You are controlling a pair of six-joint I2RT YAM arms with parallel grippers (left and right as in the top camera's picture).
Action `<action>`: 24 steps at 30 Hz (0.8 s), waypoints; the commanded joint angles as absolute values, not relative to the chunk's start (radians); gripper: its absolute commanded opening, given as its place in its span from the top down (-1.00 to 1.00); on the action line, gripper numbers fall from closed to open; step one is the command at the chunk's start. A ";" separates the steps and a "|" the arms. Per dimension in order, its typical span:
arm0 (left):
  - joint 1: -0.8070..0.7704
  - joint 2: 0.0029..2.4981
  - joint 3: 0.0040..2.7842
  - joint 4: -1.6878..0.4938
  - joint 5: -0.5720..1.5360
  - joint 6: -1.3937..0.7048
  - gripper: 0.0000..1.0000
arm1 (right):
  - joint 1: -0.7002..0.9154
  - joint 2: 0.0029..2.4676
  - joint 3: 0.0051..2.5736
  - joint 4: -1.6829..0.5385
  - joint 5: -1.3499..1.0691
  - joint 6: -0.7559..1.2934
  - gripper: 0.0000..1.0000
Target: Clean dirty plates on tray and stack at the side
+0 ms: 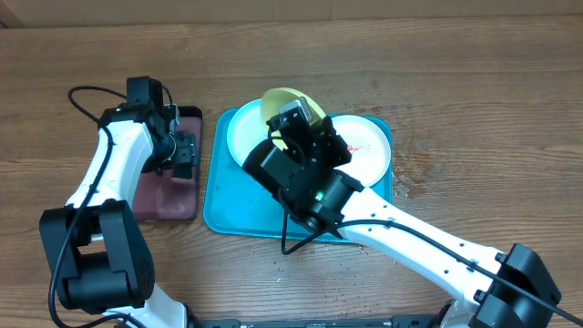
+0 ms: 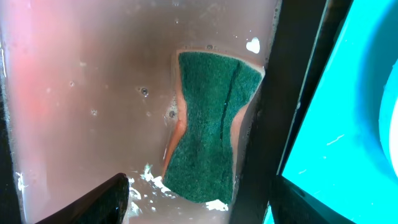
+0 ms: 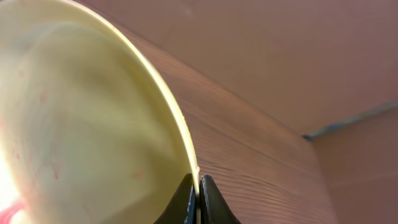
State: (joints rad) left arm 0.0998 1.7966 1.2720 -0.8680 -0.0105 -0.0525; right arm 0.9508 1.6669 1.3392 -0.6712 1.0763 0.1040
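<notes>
My right gripper point(image 1: 293, 117) is shut on the rim of the light green plate point(image 1: 282, 100) and holds it tilted up above the teal tray point(image 1: 237, 214). In the right wrist view the jaws point(image 3: 198, 186) pinch the plate's edge point(image 3: 93, 124), which shows faint red smears. A light blue plate point(image 1: 244, 137) lies on the tray's left part. A white plate point(image 1: 364, 141) with red smears lies on its right part. My left gripper point(image 1: 185, 150) is open over the black tray point(image 1: 168, 196), just short of a green sponge point(image 2: 208, 130) lying in pinkish water.
The black tray holds soapy pinkish water point(image 2: 81, 93); its dark rim point(image 2: 292, 106) stands between the sponge and the teal tray point(image 2: 348, 124). The wooden table point(image 1: 474, 82) surrounds both trays. My right arm crosses the teal tray's front edge.
</notes>
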 commanded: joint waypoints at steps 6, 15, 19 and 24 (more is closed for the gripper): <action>0.104 1.778 1.287 -0.863 0.019 -0.060 -0.47 | 0.917 1.619 1.369 -0.691 0.957 0.167 0.93; 0.104 1.778 1.287 -0.867 0.027 -0.060 -0.47 | 0.594 1.592 1.370 -0.698 0.501 0.429 0.93; 0.104 1.778 1.287 -0.868 0.027 -0.060 -0.47 | 0.383 1.592 1.370 -0.733 0.240 0.492 0.93; 0.104 1.778 1.287 -0.867 0.027 -0.060 -0.47 | 0.085 1.594 1.365 -0.816 -0.059 0.529 0.93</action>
